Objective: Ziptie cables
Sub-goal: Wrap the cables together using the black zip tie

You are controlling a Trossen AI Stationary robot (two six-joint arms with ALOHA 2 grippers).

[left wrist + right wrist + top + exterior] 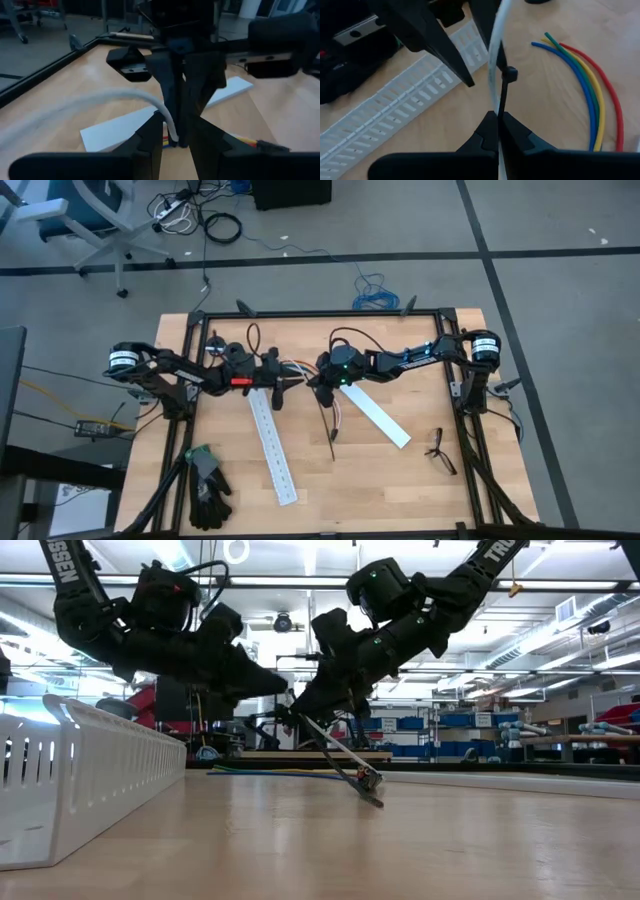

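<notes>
Cables (300, 370) lie loose beneath my two grippers near the table's middle, slightly toward twelve o'clock. From above, my left gripper (283, 384) sits at nine o'clock of my right gripper (318, 383), nearly touching it; the black ziptie (330, 425) trails from my right gripper toward six o'clock, between a white slotted strip and a plain white one. At table height, a thing the overhead picture hides comes out: both grippers are lifted off the wood, and the ziptie (340, 758) slants down until its tip rests on the table. Through my left wrist, my left fingers (150, 137) are part open and empty near a white wire (167, 117), coloured strands showing just under them. Through my right wrist, my right fingers (487, 130) are fully closed on the ziptie's strap (502, 102), whose small head sits against the white wire, but no loop is around it yet. This view also shows loose red, yellow, green and blue wires (590, 85) lying on the table at three o'clock.
</notes>
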